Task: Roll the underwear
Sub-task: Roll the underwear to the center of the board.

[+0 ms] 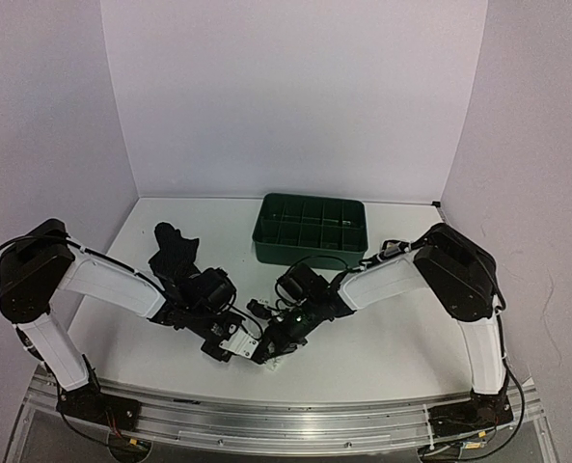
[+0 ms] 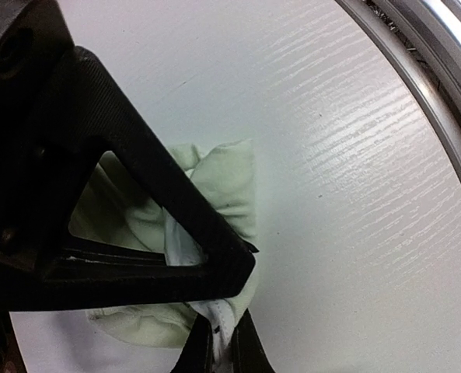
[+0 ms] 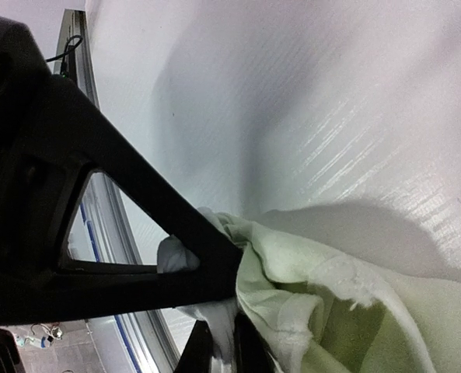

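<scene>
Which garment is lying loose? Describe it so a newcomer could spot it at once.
Start at the green tray at the back of the table. Just left of it lies a crumpled black garment. Unlike the cream garment held near the front edge, it is dark and lies free.

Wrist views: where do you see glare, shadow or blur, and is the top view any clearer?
Left wrist: glare streaks on the table, rail bent by the lens, cream underwear sharp. Right wrist: broad soft shadow on the table, nearest cloth blurred. Top external: even light, cloth barely visible.
</scene>
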Motion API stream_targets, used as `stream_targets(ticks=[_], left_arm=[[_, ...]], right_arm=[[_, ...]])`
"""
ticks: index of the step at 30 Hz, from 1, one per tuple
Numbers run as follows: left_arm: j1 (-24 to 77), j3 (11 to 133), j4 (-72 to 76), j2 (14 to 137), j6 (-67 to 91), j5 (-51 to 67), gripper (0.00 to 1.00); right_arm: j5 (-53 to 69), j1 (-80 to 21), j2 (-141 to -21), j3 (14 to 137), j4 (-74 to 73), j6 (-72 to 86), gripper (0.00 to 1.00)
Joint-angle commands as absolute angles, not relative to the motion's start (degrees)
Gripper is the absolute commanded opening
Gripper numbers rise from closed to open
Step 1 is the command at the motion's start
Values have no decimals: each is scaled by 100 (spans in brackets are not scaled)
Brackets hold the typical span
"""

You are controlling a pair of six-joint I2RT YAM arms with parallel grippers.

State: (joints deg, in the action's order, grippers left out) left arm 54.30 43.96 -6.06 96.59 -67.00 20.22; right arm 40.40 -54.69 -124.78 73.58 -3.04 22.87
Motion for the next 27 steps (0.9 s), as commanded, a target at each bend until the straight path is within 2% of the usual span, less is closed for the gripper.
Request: stream_targets(ticks=[1,2,5,9,18,22,27], left_arm=[[5476,4964,-1611,9901,-5782,2045,0],[5476,5065,-1742,9951,-5600,2064,0],[5468,5338,-2104,10100,-5113,2153,0],[5467,5387,-2320,10173,-4669,2314,0],[5467,5358,-2297,10035,-4174,2430,0],[5471,5724,-2628,10208,-3811,2809,0],[5431,5993,-3012,10486,-3387,3335,0]], right_arm=[[3305,-5371,-12232,7303,-870,2386,14],[3279,-5365,-12173,7286,-870,2405,22],[3053,-5364,-11828,7102,-866,2377,36],[2627,-5329,-11207,6694,-861,2313,43],[1901,-5109,-10607,6080,-858,3152,43],[1461,-5076,-10915,6297,-868,3621,39],[1517,-5061,-11310,6630,-861,3665,37]])
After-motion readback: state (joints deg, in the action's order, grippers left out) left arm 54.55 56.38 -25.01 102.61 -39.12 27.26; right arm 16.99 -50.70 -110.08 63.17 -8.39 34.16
